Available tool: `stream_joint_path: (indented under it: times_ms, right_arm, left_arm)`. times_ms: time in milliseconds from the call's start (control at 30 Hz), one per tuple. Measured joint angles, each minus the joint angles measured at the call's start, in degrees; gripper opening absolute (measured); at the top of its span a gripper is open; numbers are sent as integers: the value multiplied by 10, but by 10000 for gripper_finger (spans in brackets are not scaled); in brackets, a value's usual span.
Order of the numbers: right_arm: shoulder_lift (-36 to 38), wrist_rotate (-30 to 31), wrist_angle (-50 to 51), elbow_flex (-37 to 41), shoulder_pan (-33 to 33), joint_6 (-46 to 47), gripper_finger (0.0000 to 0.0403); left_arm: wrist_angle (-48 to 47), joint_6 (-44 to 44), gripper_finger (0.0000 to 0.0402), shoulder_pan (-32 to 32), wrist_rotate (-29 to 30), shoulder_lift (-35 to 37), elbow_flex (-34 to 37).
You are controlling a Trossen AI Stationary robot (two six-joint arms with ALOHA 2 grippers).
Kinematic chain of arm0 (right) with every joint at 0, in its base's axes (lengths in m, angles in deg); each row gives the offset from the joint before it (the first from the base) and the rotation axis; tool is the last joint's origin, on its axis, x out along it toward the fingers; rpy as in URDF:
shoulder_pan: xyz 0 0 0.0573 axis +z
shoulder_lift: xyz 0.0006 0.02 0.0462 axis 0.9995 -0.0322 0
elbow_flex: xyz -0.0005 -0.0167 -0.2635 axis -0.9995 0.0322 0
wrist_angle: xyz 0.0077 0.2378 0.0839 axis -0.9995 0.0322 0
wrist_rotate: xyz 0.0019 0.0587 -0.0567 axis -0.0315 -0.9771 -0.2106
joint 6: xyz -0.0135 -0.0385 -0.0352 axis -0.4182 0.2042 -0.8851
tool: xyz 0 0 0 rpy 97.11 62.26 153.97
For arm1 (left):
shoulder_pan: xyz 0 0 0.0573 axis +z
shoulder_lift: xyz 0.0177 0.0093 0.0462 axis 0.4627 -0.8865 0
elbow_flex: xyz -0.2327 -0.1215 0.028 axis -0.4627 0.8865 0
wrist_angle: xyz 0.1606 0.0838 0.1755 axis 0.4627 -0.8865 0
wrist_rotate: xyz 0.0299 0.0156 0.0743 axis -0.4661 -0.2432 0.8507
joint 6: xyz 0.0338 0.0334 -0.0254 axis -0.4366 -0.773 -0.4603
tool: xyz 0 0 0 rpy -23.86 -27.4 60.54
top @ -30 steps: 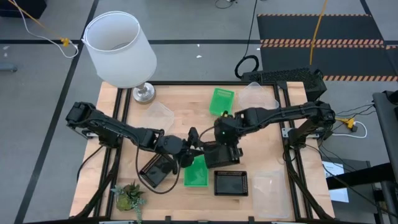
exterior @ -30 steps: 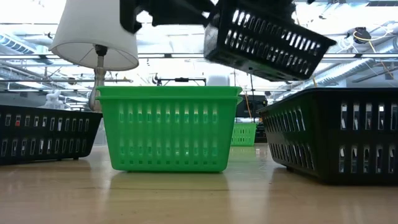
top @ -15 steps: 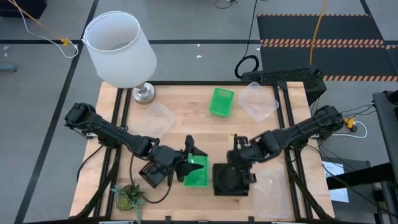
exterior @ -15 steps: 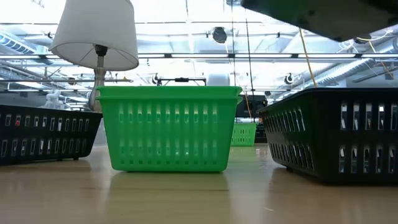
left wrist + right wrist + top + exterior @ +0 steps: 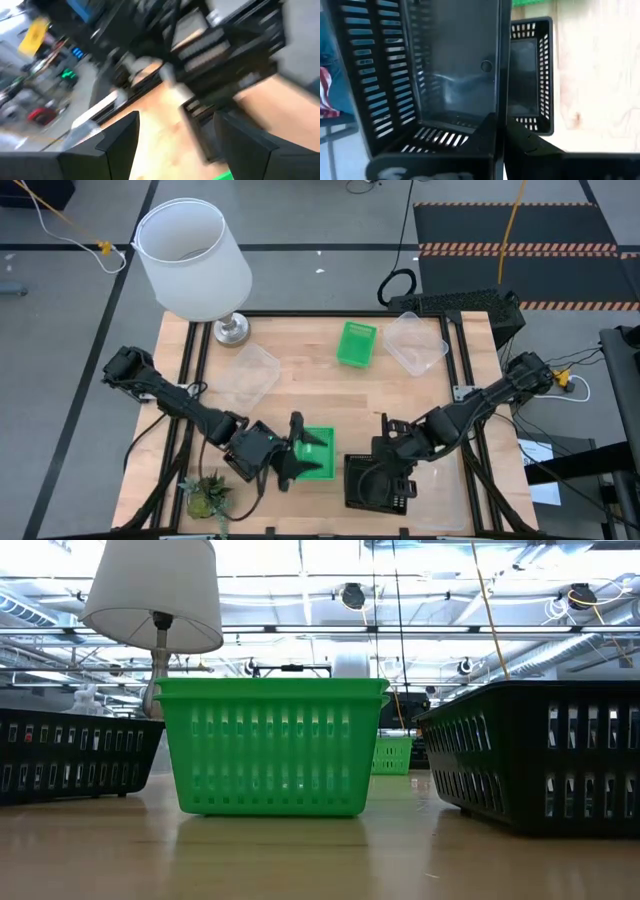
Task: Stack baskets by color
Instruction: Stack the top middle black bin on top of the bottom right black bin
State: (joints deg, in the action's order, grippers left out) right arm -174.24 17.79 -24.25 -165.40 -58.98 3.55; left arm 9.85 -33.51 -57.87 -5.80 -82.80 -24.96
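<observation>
One black basket is held above another at the bench (image 5: 300,370) front, right of the green basket (image 5: 318,453); the right gripper (image 5: 385,448) has its fingers clenched on the upper one's wall. Left gripper (image 5: 297,462), fingers released, hovers over the green basket.

Left wrist view is pure motion blur, and the black basket (image 5: 535,755) by the bench's front edge gets cropped in the low view.

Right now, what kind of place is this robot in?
It looks like a lab or workshop. A wooden table stands on a bare grey floor with hazard-striped matting, and pipes and strip lights hang overhead.
</observation>
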Motion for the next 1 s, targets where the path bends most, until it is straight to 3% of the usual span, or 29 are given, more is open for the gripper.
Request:
stream_joint_path:
  times_ms: [200, 433, 767, 1000]
  right_arm:
    - [0, -49, 14, 0, -37, -32, 6]
    - [0, -94, 21, 0, -82, -79, 10]
    - [1, -140, 24, 32, -124, -98, 8]
    - [0, -164, 9, 58, -142, -109, 8]
  left_arm:
    - [69, -46, 226, -40, -21, 0, 0]
    - [81, -121, 176, -37, -46, -41, 0]
    - [107, -208, 190, 2, -42, -82, 0]
    - [113, -270, 160, 40, -117, -103, 0]
